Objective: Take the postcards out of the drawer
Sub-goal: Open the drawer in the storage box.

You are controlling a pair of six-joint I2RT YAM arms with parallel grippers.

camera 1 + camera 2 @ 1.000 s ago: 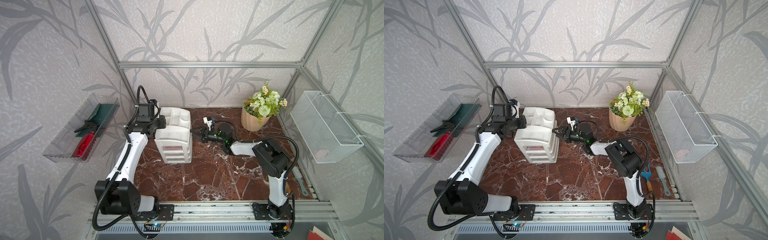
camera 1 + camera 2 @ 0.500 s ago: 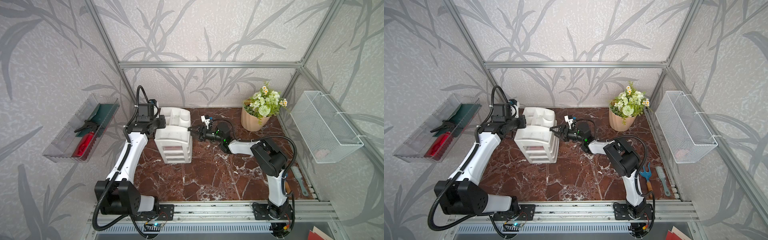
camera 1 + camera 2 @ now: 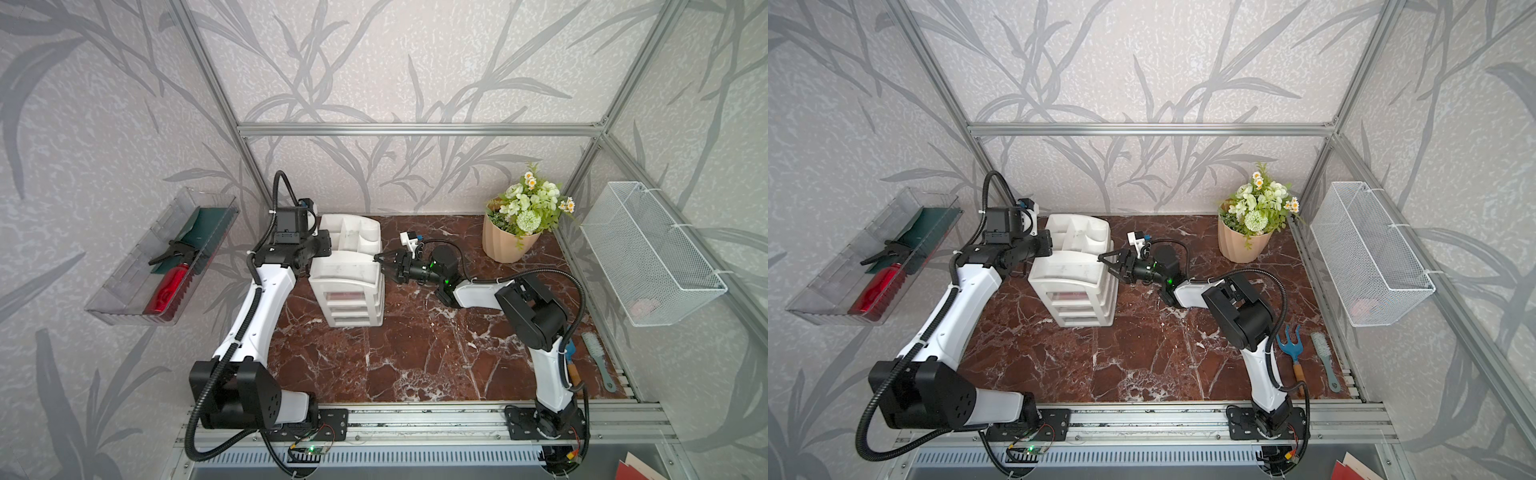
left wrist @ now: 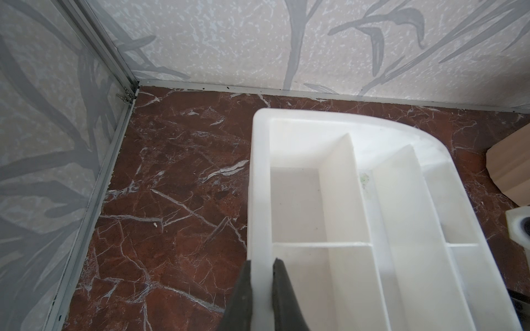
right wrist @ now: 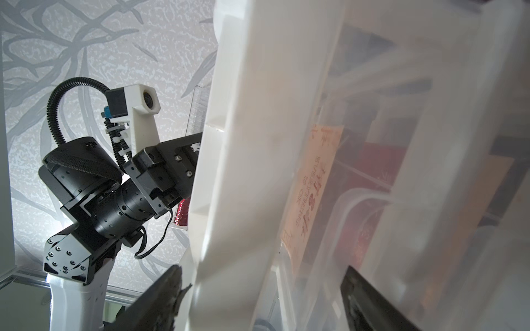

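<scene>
Looking down on a red-brown marble tabletop, veined white, boxed in by aluminium framing and pale wallpaper with grey leaves. On the left wall, a clear tray with a red bottle in it; on the right wall, a white wire basket. Back right corner, a peach pot of flowers. Along the right edge, a blue garden fork and a brush side by side. Left of centre, towards the back, a white drawer unit standing upright, open divided compartments on top.

Now the left arm: stretched up from the front rail, elbow bent, wrist level at the unit's left side. At its end the left gripper, clamped tight on the unit's top rim, one finger outside the wall, one inside. Across to the right arm: folded low over the marble, forearm pointing at the unit's right side near the top. There the right gripper, spread wide, fingers set apart, one by the white side panel, one by the cloudy drawer fronts; touching or not, cannot tell. And the postcards: inside the top drawer, not pulled out, seen through its cloudy front, a pale peach one with red print nearest, a red one behind.
</scene>
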